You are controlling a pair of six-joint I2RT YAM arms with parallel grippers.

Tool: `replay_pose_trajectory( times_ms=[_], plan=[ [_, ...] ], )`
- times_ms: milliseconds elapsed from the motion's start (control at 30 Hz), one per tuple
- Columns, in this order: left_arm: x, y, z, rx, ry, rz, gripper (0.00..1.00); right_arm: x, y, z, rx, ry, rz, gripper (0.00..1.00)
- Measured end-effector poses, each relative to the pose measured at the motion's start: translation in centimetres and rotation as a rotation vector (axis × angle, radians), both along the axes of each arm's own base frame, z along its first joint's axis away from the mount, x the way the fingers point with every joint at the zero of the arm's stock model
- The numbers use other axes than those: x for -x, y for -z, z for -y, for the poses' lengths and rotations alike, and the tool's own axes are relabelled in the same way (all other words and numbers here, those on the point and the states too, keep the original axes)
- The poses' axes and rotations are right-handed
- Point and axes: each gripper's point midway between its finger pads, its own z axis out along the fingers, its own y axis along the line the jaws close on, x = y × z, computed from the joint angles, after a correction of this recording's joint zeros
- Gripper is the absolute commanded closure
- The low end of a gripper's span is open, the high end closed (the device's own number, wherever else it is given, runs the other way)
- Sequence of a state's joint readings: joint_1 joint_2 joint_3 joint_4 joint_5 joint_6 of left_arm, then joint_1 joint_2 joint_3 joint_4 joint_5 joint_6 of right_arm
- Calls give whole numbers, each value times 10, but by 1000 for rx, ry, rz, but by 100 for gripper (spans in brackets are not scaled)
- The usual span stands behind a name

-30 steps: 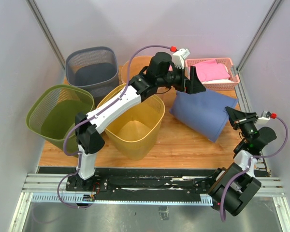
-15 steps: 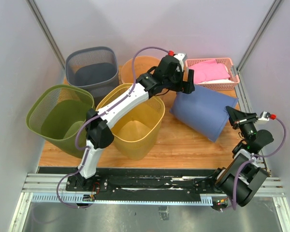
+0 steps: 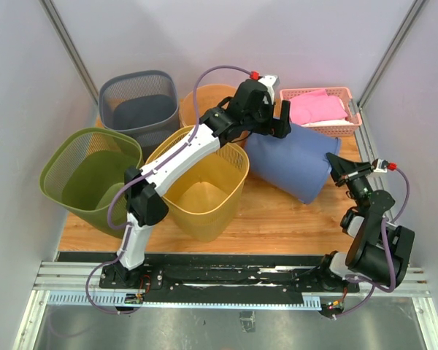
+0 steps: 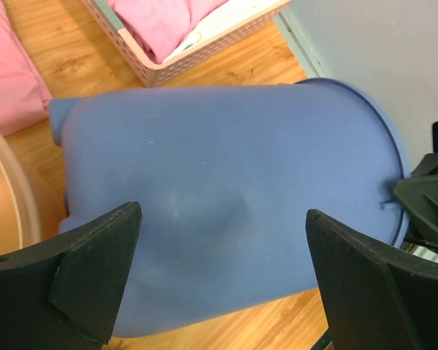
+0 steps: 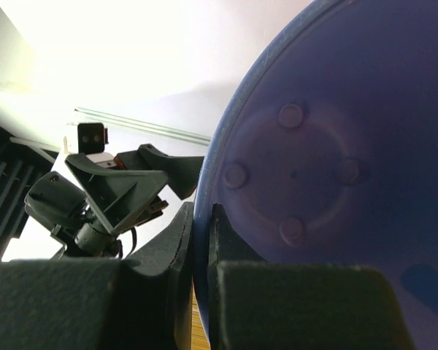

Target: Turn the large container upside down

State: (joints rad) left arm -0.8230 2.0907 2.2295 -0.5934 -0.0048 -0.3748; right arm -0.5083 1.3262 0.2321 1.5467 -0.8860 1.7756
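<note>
Wooden table [image 3: 277, 219] between pale walls, with bins packed along the back and the left. Big blue container [image 3: 290, 164] on its side toward the right of the table, just in front of the pink basket [image 3: 354, 117]. Open mouth turned to the right arm, closed end next to the orange bucket [image 3: 204, 98] and close to the yellow basket [image 3: 201, 186]. Hard to tell how much of it rests on the wood.

Left fingers [image 4: 95, 273] spread wide apart, one on each side, right over the round blue wall. Holding nothing. Cannot tell if touching the blue wall or just above it. Left arm stretched long across the top of the yellow basket.

Right fingers [image 5: 171, 248] squeezed together on the rim of the big blue container, one inside and one outside, with the thin blue edge pinched between. From the right wrist, a look straight into the container: smooth blue floor with four small round bumps.

Pink cloth [image 3: 312, 106] lying inside the pink basket. Green basket [image 3: 87, 175] at the far left, grey basket [image 3: 139, 98] behind it, both upright with mouths up. Yellow basket upright too, near the middle, just left of the big blue container.
</note>
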Motion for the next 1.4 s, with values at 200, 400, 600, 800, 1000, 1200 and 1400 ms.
replay_pose_trajectory(
  times_ms=[200,400,600,800,1000,1200,1400],
  plan=[
    [3,-16,-5,21,-1,20,1,-6,7,6,-56,27,-31,100],
    [4,-15,-5,19,1,16,1,3,30,47,-103,151,-97,100],
    [5,-13,-5,14,5,15,1,22,67,87,-194,270,-210,97],
    [8,-15,-2,27,28,11,1,29,91,85,-234,238,-286,87],
    [14,-17,3,46,67,-2,1,35,117,73,-241,192,-356,68],
    [23,-13,11,70,119,-35,1,43,141,59,-225,140,-417,51],
    [38,-4,21,69,168,-63,1,44,145,57,-183,134,-411,41]
  ],
)
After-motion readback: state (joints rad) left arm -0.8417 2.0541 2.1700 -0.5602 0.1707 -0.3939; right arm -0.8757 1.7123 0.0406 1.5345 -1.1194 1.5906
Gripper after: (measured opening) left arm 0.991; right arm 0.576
